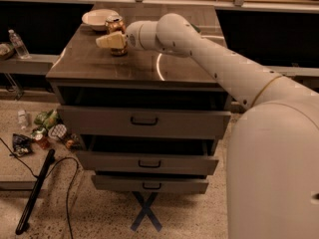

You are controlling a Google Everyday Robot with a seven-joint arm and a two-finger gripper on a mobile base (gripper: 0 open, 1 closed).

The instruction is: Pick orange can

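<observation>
The orange can (114, 24) stands upright at the back left of the brown cabinet top (149, 66), just right of a white bowl (97, 18). It is copper-orange with a silver rim and rises above the bowl. My gripper (110, 40) is at the can, its cream tip covering the can's lower front. Only the can's upper part shows above it. My white arm reaches in from the right across the cabinet top.
The cabinet has three drawers (144, 121) pulled partly out. Litter (46, 131) lies on the floor at the left, with a black bar and cable (34, 193). A water bottle (18, 44) stands on a low shelf at the left. A blue X (145, 213) marks the floor.
</observation>
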